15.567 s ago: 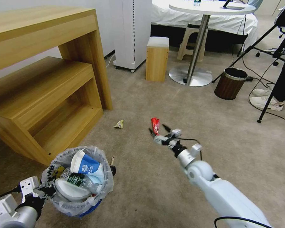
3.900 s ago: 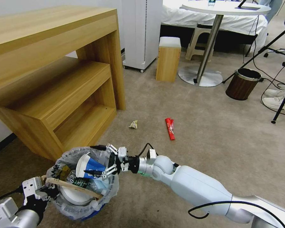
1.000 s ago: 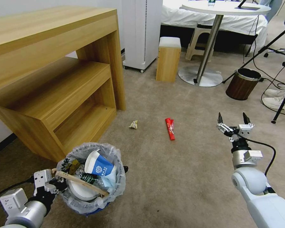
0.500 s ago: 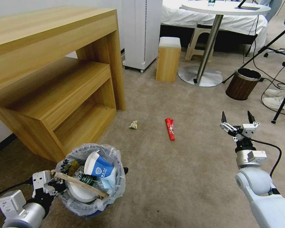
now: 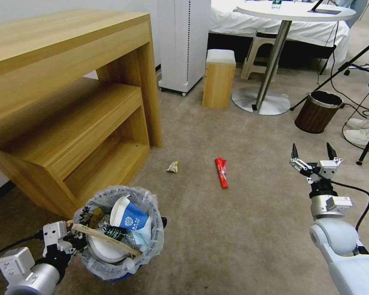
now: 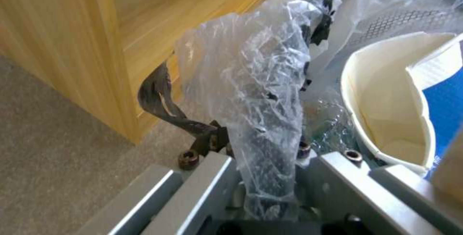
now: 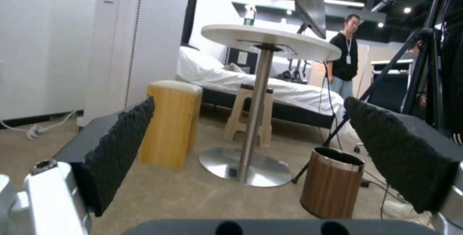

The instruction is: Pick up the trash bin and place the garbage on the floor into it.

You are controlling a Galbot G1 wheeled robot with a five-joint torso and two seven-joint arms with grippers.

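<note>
The left gripper [image 5: 71, 239] is clenched on the bag-lined rim of the trash bin [image 5: 119, 233], which holds a paper cup [image 5: 129, 215] and wooden stick [image 5: 106, 238]. The right gripper [image 5: 313, 157] hangs released above the floor [image 5: 242, 229]; a red packet [image 5: 221, 172] lies well off toward the left gripper's side.

packet [image 5: 221, 172] right of wrapper [image 5: 172, 166]

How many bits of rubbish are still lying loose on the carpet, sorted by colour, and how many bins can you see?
Red litter on the carpet: 1, the long red packet
Yellowish litter on the carpet: 1, the small crumpled yellowish wrapper
Bins: 2, the small round blue bag-lined trash bin and the dark brown cylindrical bin with metal rim
Total: 4
</note>
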